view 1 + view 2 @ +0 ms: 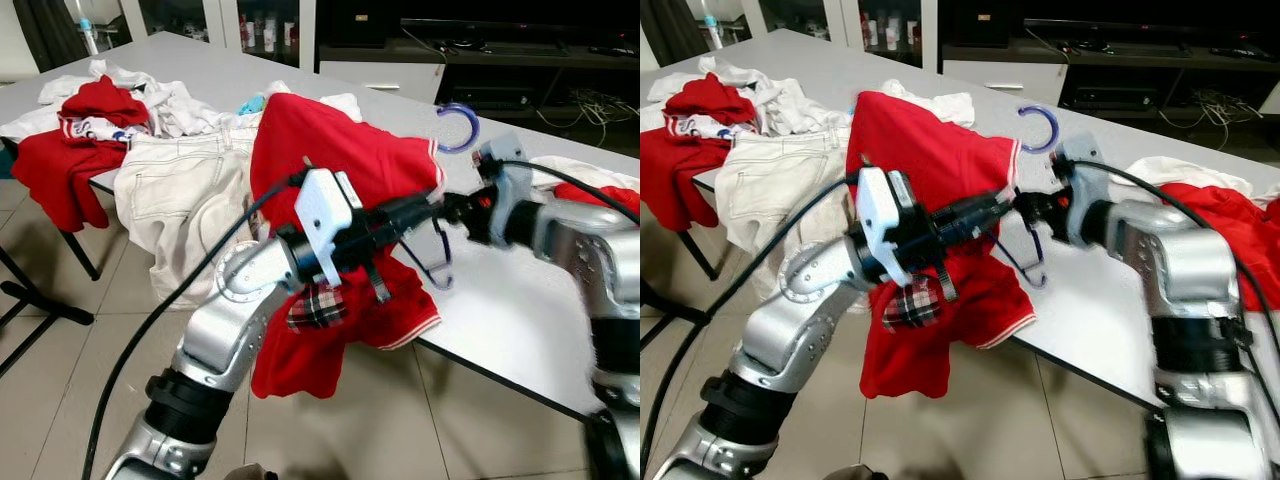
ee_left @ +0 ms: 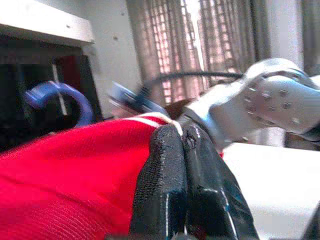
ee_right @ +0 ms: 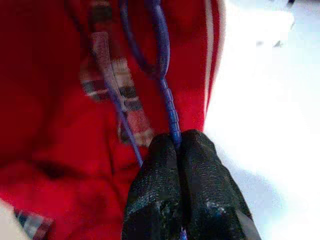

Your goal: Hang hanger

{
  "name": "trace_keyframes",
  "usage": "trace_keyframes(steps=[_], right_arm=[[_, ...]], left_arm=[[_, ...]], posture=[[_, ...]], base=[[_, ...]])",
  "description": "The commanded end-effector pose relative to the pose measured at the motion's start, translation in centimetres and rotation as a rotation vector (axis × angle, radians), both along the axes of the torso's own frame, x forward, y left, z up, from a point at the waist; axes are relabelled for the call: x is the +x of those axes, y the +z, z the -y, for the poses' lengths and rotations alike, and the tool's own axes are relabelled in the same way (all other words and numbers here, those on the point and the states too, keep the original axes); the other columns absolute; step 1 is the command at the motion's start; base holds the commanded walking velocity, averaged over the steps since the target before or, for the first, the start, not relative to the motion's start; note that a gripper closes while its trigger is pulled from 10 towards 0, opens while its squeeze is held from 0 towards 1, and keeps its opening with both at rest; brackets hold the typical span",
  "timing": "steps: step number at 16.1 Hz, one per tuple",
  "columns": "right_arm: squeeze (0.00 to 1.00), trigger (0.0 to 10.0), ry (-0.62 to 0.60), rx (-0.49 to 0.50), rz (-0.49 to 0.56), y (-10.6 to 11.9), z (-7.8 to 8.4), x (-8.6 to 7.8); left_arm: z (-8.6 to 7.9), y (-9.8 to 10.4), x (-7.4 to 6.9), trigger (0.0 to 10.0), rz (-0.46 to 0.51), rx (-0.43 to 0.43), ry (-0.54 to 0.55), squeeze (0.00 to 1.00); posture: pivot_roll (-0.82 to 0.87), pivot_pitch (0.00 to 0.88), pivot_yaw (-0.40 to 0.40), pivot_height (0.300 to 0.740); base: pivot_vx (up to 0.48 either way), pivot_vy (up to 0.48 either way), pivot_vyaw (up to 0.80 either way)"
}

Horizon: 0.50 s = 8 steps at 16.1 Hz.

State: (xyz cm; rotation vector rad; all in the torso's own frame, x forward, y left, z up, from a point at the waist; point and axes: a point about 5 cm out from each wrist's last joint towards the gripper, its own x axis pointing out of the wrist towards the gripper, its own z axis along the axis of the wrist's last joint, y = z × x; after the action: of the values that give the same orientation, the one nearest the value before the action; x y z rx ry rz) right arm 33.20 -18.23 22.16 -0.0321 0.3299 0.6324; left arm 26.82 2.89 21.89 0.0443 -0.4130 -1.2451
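Nearest to me, my left gripper [image 1: 425, 208] had its two black fingers pressed together on the collar edge of the red shirt [image 1: 340, 160], pinching the knit fabric just under the white trim. Right beside it and facing it, my right gripper [image 1: 1028, 208] was clamped on the thin purple hanger [image 1: 440, 262], its fingers shut around one ribbed wire arm, as the right wrist view made plain.

The relation I judged the next move to turn on: the hanger ran from the right gripper's fingertips up through the shirt's neck, its long axis steeply tilted, with the hook [image 1: 459, 124] standing above and just beyond both grippers and the lower loop hanging below them. Both grippers were about equally close to the neck opening, but only the right one held the hanger itself, so I took it to be the arm that would carry the hook to a rail. I could see no rail.

The shirt was a soft, ribbed red knit with a plaid patch [image 1: 318, 308] just below the grippers, drooping over the near edge of the white bench [image 1: 520, 320]. The hanger looked like slim, ribbed plastic-coated wire.

Farther along the bench beyond the left gripper lay cream trousers [image 1: 180, 185], then a heap of red and white clothes [image 1: 100, 115].
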Motion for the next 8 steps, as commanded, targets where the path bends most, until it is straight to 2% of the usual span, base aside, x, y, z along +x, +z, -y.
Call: trace_keyframes(steps=[1, 5, 6, 7, 8], right_arm=[[0.00, 10.0, -0.038, 0.044, 0.096, 2.1, 0.3, 0.6], [0.00, 10.0, 0.021, 0.077, 0.144, 2.2, -1.2, 0.3], [0.00, 10.0, 0.034, 0.071, 0.156, 1.9, -1.4, 0.0], [0.00, 10.0, 0.039, 0.062, 0.161, 1.6, -1.5, -0.2], [0.00, 10.0, 0.050, 0.047, 0.169, 1.0, -1.7, -0.7]], left_arm=[[1.2, 0.0, -0.8, 0.0, 0.000, 0.010, -0.091, 0.00], [1.7, -0.4, -0.5, 0.0, 0.006, 0.037, -0.090, 0.00], [1.5, -0.8, -0.2, 0.0, 0.017, 0.072, -0.057, 0.00], [1.4, -1.2, 0.2, 4.5, 0.027, 0.099, -0.007, 0.00], [1.0, -1.6, 1.0, 10.0, 0.025, 0.115, 0.069, 0.00]], posture=[[-0.06, 0.000, -0.016, 0.740], [-0.06, 0.000, -0.012, 0.740], [-0.06, 0.000, -0.012, 0.740], [-0.06, 0.000, -0.012, 0.740], [-0.06, 0.000, -0.012, 0.740]], base=[[0.000, 0.000, 0.00], [0.000, 0.000, 0.00], [0.000, 0.000, 0.00], [0.000, 0.000, 0.00], [0.000, 0.000, 0.00]])
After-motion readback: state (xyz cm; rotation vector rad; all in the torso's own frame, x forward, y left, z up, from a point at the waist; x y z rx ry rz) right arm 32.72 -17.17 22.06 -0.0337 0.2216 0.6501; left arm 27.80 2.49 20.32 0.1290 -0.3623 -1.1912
